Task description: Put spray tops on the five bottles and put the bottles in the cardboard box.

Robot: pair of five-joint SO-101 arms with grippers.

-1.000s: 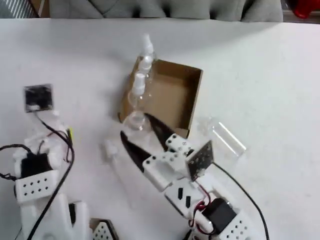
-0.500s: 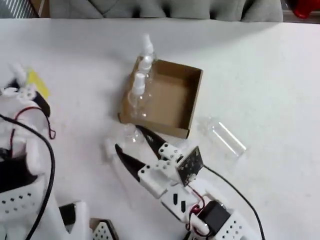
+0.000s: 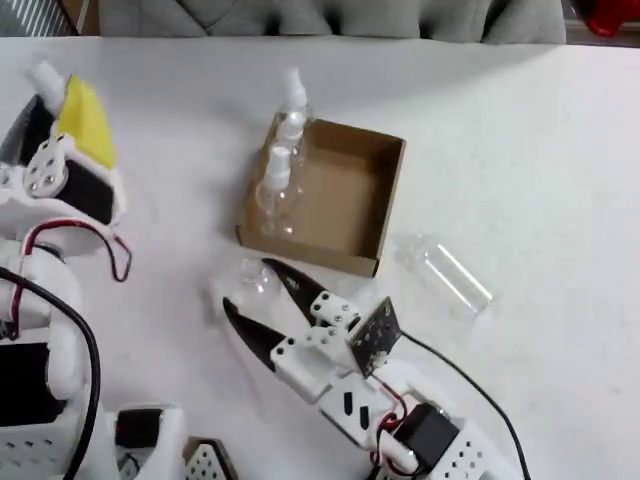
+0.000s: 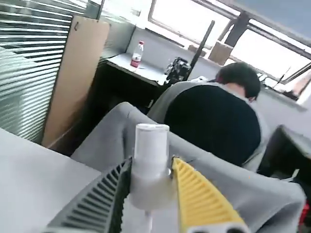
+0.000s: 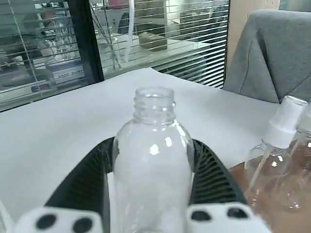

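The left gripper [image 4: 150, 171] is pinching a white spray top [image 4: 151, 151] between its grey and yellow fingers, with the nozzle standing up above the fingertips. In the high view this left gripper [image 3: 47, 97] is hanging over the far left part of the white table [image 3: 520, 140], well apart from the cardboard box [image 3: 392, 195]. The right gripper [image 5: 153, 145] is pressing its black fingers against both sides of an uncapped bottle [image 5: 153, 160], which is standing upright with its threaded neck open. Seen from above, the right gripper [image 3: 245, 283] is holding this bottle [image 3: 250, 276] on the table just beside the box's near corner, on the side toward the left arm. The box is sitting open near the middle of the table. Capped bottles [image 3: 275, 185] are standing upright inside it in a row along the wall nearest the left arm; three white spray heads are showing there from above. The right wrist view is showing the nearest of them [image 5: 279, 145] just beyond the held bottle. A further clear bottle [image 3: 452, 268] is lying on its side on the table near the box's opposite near corner, apart from both grippers.
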